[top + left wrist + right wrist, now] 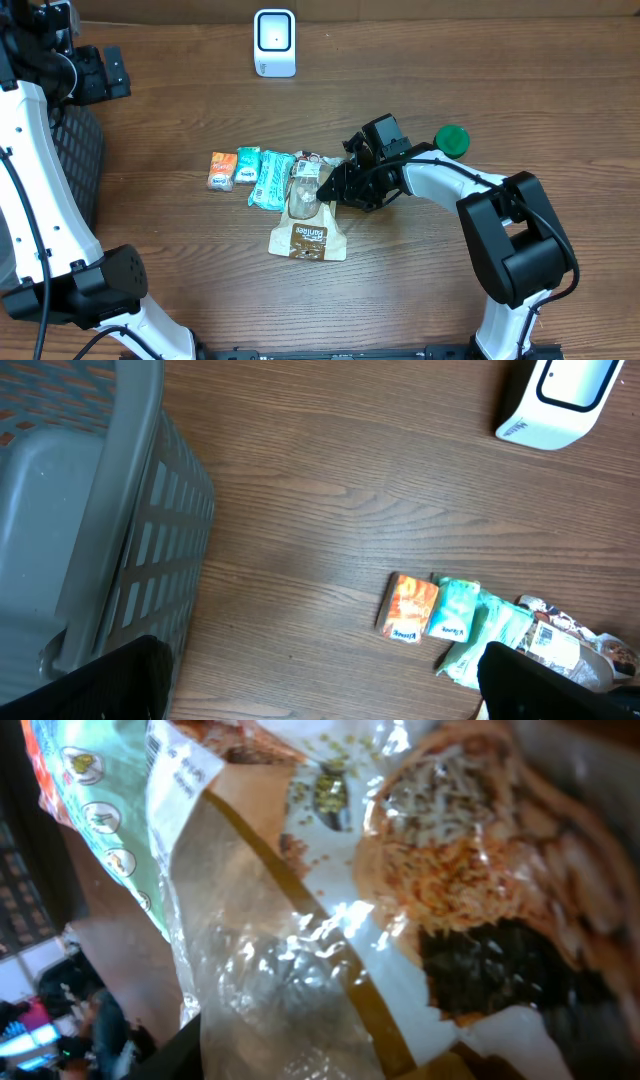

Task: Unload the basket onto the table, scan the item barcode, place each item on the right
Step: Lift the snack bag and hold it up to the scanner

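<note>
My right claw point(332, 186) is reached in over the middle of the table, its tip down against the upper end of the brown pouch point(310, 236), where the paper gives way to a clear window. My right wrist camera sits so close that crinkled plastic, a brown stripe and a printed picture of grains fill the view, with a sliver of the green pouch point(271, 178) in the top left corner. My fingers barely show there, so I cannot tell whether that claw is clenched on the pouch or only resting around it. The brown pouch lies flat on the wood at the right end of a short row of packets, reaching nearer the table's front edge than the others. A white label point(306, 168) lies on its clear upper part. Left of that comes the green pouch, then a teal packet point(247, 165) and an orange packet point(221, 171), each just beside the next. The white barcode scanner point(274, 42) stands at the far side of the table, well apart from the row. A green round object point(452, 140) lies beside my right forearm. My left claw point(325, 695) hangs released, fingers spread wide with nothing between them, up beside the grey plastic basket point(120, 540) at the table's left edge.
</note>
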### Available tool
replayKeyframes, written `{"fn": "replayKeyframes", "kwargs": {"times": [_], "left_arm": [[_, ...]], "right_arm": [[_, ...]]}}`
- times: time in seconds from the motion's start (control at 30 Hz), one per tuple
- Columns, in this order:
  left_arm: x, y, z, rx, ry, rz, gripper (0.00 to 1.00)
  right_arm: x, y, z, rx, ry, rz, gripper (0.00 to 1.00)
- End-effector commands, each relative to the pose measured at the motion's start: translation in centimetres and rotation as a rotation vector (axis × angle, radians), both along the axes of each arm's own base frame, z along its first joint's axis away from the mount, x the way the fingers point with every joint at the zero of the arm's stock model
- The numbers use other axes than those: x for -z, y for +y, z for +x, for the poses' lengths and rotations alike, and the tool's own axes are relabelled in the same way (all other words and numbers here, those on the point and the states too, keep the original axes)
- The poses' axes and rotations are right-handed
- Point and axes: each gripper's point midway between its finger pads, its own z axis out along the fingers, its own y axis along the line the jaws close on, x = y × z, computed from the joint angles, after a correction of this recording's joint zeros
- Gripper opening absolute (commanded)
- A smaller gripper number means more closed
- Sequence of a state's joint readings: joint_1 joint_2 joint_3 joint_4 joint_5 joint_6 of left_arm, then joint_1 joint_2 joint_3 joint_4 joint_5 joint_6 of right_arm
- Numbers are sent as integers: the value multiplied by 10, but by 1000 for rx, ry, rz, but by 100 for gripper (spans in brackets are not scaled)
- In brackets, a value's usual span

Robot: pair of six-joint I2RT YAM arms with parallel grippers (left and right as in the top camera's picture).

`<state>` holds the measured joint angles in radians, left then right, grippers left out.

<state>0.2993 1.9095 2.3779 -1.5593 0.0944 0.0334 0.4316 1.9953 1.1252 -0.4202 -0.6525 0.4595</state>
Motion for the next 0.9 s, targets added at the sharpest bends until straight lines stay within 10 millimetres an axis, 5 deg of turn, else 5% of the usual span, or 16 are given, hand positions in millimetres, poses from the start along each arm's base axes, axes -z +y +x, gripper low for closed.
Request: {"fn": "replayKeyframes", "kwargs": {"times": [0.0,0.33,0.5,0.7,0.87], "left_arm": [[-13,-2,-2,16,-36,12,99],[-13,-2,-2,16,-36,12,99],[-13,-2,-2,16,-36,12,99],[-13,-2,-2,16,-36,12,100],[-13,-2,-2,16,-36,12,100]], "right_arm": [[35,-11,-20,25,101,-70,44],[30,-4,-16,15,86,-26,4],[8,-3,-6,4,47,15,4],[-52,-9,6,-31,-114,-4,4],[-134,-9,6,-58,-316,74,4]]}}
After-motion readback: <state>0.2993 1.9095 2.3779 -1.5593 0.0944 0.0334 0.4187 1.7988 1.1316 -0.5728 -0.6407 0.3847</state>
